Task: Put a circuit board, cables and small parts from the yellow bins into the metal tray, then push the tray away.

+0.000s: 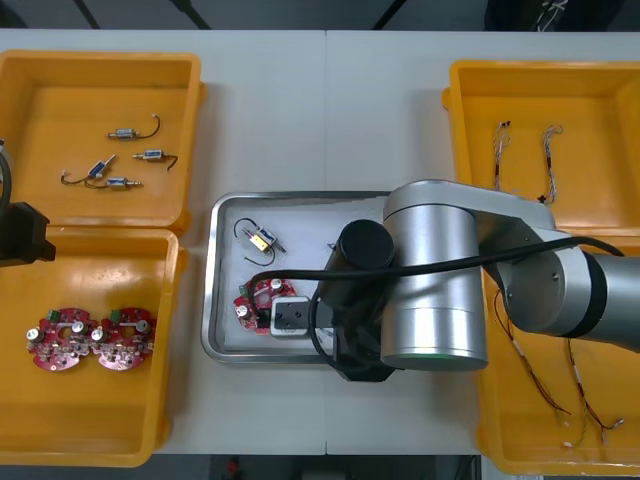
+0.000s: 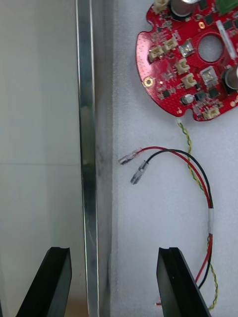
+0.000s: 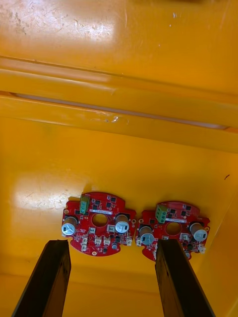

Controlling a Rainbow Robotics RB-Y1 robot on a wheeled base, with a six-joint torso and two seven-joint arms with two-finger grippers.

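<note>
Right gripper point(image 2: 114, 282): open; we see it straddle the tray point(image 2: 85, 124) rim, one finger outside and one inside.
Cable point(image 2: 201, 183): red and black, in the tray. It runs from beside the inner finger toward the board point(image 2: 191, 59), and its plug ends point at the rim.
Tray contents: board near-left, small part point(image 1: 262, 240) far-left.
Left gripper point(image 3: 111, 280): open above two boards point(image 3: 99, 225) in the near-left bin point(image 1: 100, 420).
Far-left bin point(image 1: 60, 80): small parts point(image 1: 122, 133).
Right bins point(image 1: 462, 100): cables point(image 1: 548, 150).

Yellow bins point(image 1: 95, 425), red circuit boards point(image 1: 58, 341), tray point(image 1: 212, 300) — white inside, red-and-black cable point(image 2: 198, 174)
</note>
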